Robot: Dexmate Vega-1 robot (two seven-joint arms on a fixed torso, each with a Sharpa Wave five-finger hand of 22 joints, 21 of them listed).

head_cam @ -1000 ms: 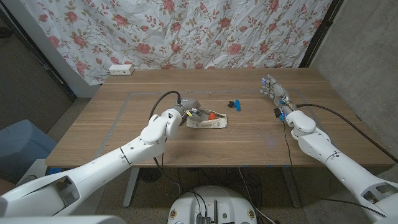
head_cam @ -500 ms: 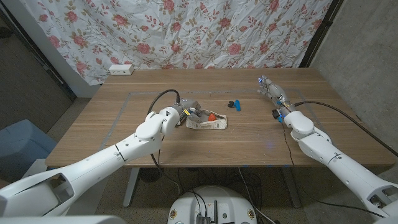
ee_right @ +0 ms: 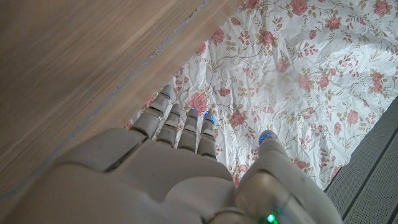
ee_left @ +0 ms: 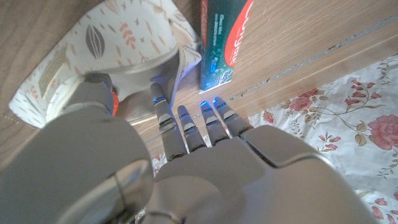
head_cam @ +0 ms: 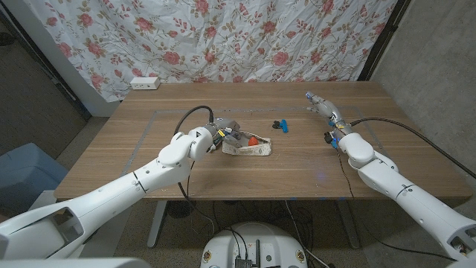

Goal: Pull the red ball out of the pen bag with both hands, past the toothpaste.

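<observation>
Left hand [head_cam: 221, 135] at the pen bag's [head_cam: 249, 148] open end, fingers [ee_left: 186, 127] straight and close together, thumb touching the bag's mouth; gripping nothing plainly. Red ball [head_cam: 253, 138] inside the bag. Toothpaste [ee_left: 221, 40] just beside the fingertips. Right hand [head_cam: 325, 110] well apart, fingers [ee_right: 186, 130] extended, empty. Blue-and-black object [head_cam: 281, 125] beyond the bag.

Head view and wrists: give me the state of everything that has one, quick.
Pen bag: open, lying flat.
Red ball: in the bag's mouth.
Toothpaste: lying beside the bag.
Left hand: at the bag's mouth; grip unclear.
Right hand: open, holding nothing.
</observation>
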